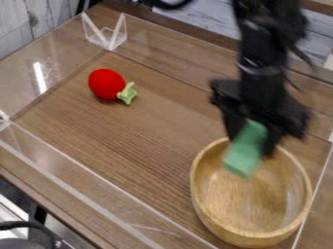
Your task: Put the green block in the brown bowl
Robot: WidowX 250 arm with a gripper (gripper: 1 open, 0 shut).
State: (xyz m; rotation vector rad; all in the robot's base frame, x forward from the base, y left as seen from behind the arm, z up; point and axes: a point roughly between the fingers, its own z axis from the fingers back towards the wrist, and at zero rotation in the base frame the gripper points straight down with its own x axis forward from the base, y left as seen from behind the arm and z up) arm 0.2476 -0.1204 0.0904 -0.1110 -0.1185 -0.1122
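My gripper (260, 124) points straight down and is shut on the green block (248, 153), which hangs tilted below the black fingers. The block is in the air above the far part of the brown bowl (221, 214), a round wooden bowl at the front right of the table. The arm and block look motion-blurred.
A red strawberry-like toy (107, 84) with a green leaf lies at the left. Clear acrylic walls (78, 190) ring the wooden table, and a clear stand (104, 32) sits at the back left. The table's right edge is close to the bowl.
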